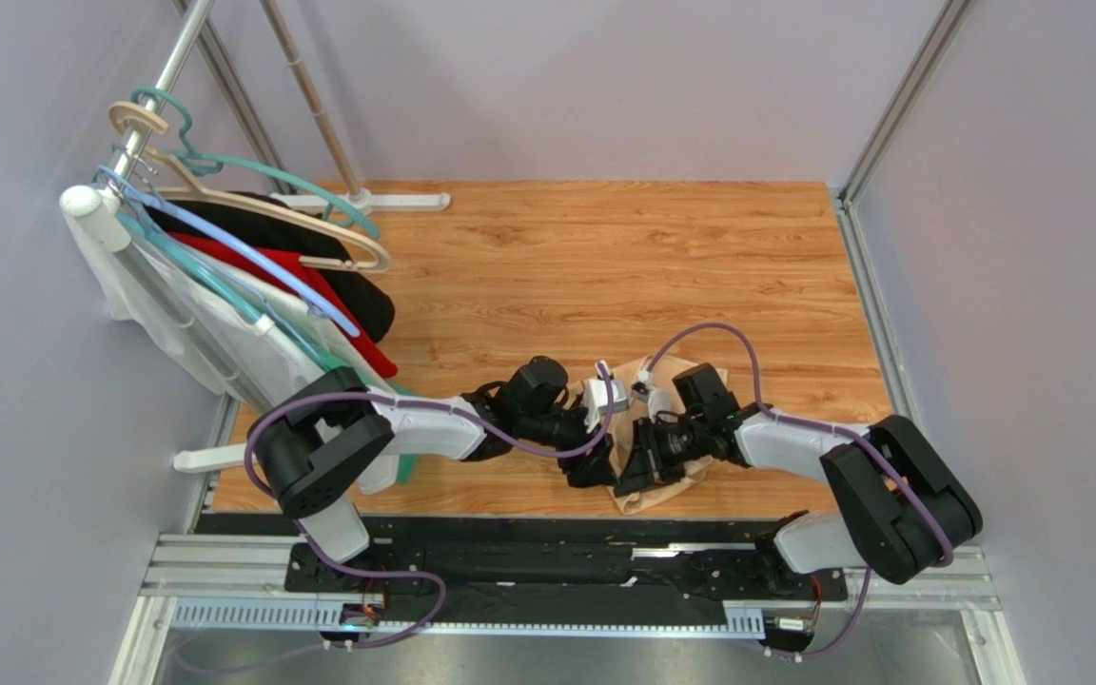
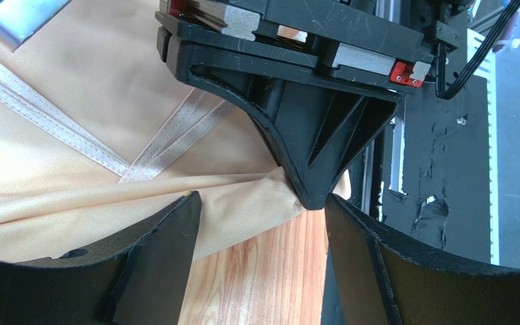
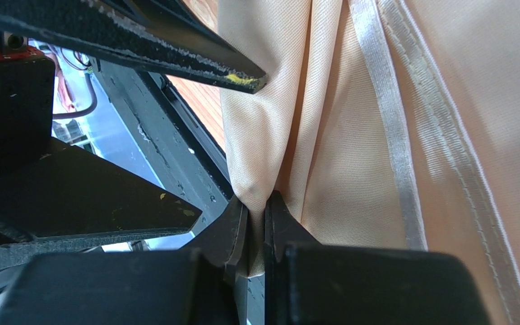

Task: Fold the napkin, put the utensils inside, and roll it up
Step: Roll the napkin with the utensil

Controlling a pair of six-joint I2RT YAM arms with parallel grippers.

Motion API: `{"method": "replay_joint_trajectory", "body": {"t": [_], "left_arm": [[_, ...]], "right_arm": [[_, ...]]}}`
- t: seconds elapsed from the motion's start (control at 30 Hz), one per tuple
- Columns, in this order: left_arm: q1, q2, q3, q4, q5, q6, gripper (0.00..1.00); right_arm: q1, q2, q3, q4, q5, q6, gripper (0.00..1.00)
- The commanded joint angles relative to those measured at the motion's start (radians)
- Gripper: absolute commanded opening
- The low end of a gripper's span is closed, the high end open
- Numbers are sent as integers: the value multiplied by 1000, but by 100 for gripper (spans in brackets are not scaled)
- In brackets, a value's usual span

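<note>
From above, the soft, pale peach-beige cloth napkin [image 1: 685, 485] is seen bunched on the wooden table [image 1: 583, 271] close to its near edge, about midway between the two arm bases. Both arms are bent inward over it. The black two-finger left gripper [image 1: 600, 460] and the black two-finger right gripper [image 1: 650, 454] are brought almost tip to tip, and most of the cloth is hidden beneath them. No purple or tan utensils can be made out in this view.

In the left wrist view, the left gripper's own fingers [image 2: 157, 261] are held wide apart with nothing clasped. The tip of the right gripper is set just inside that gap, a gathered peak of napkin pinched at its point. From this peak the cloth fans away to the left, its hemmed bands crossing – bare wood shows directly below the pinch.

In the right wrist view, the right gripper's jaws are seen pressed together on a narrow fold of napkin, and the left gripper's fingers stand spread just beside it. The coming move is judged to turn on this relation – the pinched peak already lies between the left jaws, so only a closing there is called for. The ridge of cloth runs away from both tools.
</note>
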Motion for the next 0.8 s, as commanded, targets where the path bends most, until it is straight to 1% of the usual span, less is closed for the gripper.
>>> {"method": "replay_joint_trajectory", "body": {"t": [0.0,0.07,0.13,0.2,0.23,0.27,0.3,0.33,0.37,0.4,0.43,0.47,0.53,0.6,0.67,0.73,0.77], "left_arm": [[-15,-18,-13,-104,-32,30,76],[-15,-61,-38,-105,-79,9,75],[-15,-112,-84,-52,-126,-22,75],[-15,-208,-88,-50,-178,-77,77],[-15,-239,-76,-68,-204,-94,77],[-15,-305,-70,-84,-239,-138,77],[-15,-334,-64,-117,-328,-166,77],[-15,-357,-50,-143,-382,-193,78],[-15,-389,-41,-177,-440,-257,78],[-15,-397,-32,-246,-523,-291,78],[-15,-397,-15,-283,-554,-328,78],[-15,-388,-9,-339,-582,-427,78],[-15,-368,-15,-334,-547,-500,77],[-15,-324,-21,-323,-499,-613,76],[-15,-290,-42,-291,-490,-711,75],[-13,-272,-64,-268,-482,-768,75],[-13,-255,-68,-247,-472,-817,75]], "right_arm": [[-21,53,68,-62,35,-23,0],[-20,66,79,-62,37,-26,0],[-20,70,80,-54,48,-20,0],[-20,59,71,-26,60,4,0],[-20,48,53,-11,60,16,0],[-20,44,43,7,61,56,0],[-18,37,30,44,74,75,0],[-17,31,7,64,78,90,0],[-11,18,-7,81,103,121,0],[-8,11,-18,107,117,131,0],[3,4,-35,118,133,142,0],[9,-10,-41,129,172,168,0],[34,-27,-55,174,202,193,0],[54,-52,-73,221,250,231,0],[97,-67,-81,244,311,250,0],[136,-85,-87,267,338,283,0],[146,-88,-93,305,357,300,0]]}}
